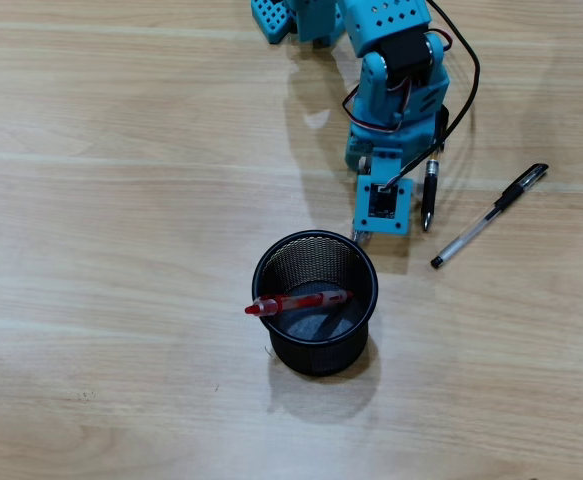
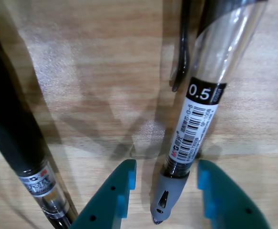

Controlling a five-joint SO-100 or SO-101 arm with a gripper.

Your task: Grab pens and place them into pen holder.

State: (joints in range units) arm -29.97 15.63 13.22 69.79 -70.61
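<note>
**Me:** Pens first, left to right in the overhead view. The red pen [image 1: 299, 301] leans inside the black mesh pen holder [image 1: 316, 352], tip poking past the left rim, so it is resting on the rim, its other end down inside. The holder sits near the middle of the table [image 1: 121, 200].

**Partner:** And the arm?

**Me:** The gripper [image 2: 163, 191] is down just beyond the holder's far rim. In the wrist view its teal jaws stand part open on either side of the clear-barrelled 0.5 gel pen [image 2: 196, 119], at its grey grip; I see a gap on both sides, so nothing is clamped yet. A dark pen [image 2: 15, 138] lies to the left there. Further right overhead, a black-capped pen [image 1: 489, 215] lies toward the table's right edge.

**Partner:** Risks?

**Me:** I'd say closing so near the tip could let the pen pivot or slip. The red pen leaning in the holder may also block the drop.
</note>
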